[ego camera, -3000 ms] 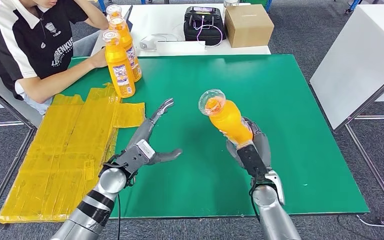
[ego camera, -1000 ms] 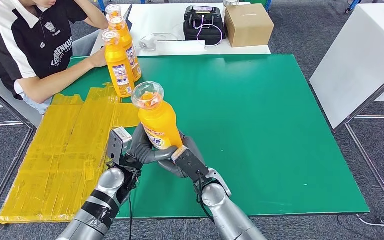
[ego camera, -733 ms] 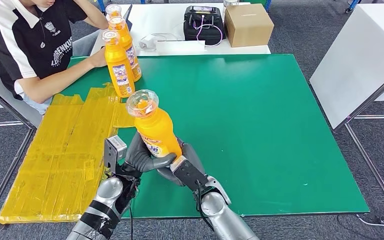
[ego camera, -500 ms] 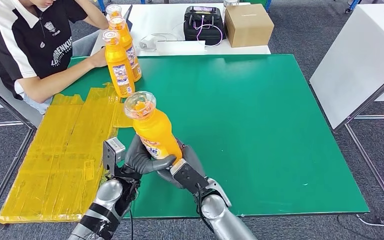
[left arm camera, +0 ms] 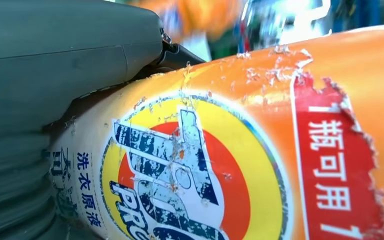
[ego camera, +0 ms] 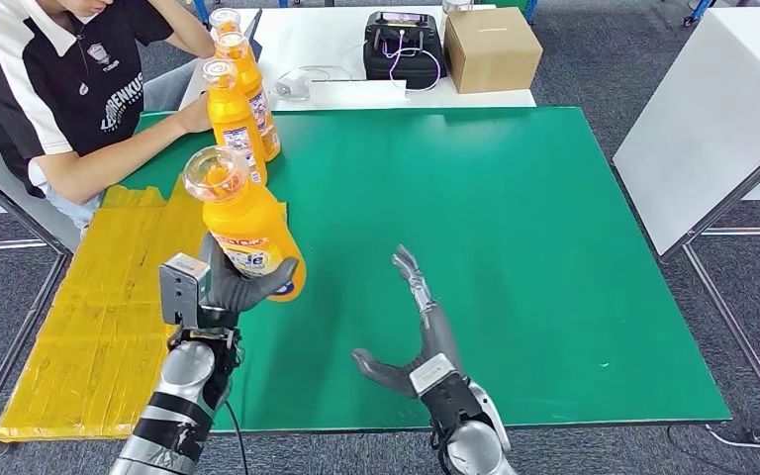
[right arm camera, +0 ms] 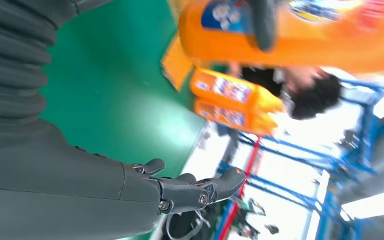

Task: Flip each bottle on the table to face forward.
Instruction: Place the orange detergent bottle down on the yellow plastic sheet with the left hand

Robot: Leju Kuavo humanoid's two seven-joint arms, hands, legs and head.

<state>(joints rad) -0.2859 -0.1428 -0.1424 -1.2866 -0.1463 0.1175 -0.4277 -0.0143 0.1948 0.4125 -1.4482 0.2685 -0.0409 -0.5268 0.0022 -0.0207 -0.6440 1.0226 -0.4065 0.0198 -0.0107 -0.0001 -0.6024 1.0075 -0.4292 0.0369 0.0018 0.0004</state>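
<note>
So the right hand (ego camera: 424, 341) sits nearest, fingers spread and holding nothing. Left of it, the left hand (ego camera: 220, 289) grips the orange bottle (ego camera: 242, 226) above the green bench (ego camera: 515, 218), cap tilted away, label facing back; three standing bottles (ego camera: 240, 111) lie just beyond.

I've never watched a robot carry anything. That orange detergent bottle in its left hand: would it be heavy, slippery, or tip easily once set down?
The orange detergent bottle looks full, so probably heavy for its size. Its plastic looks smooth and the label is worn, so it may slip in the left hand. Tall and narrow like the three standing bottles, it could tip if nudged.
</note>
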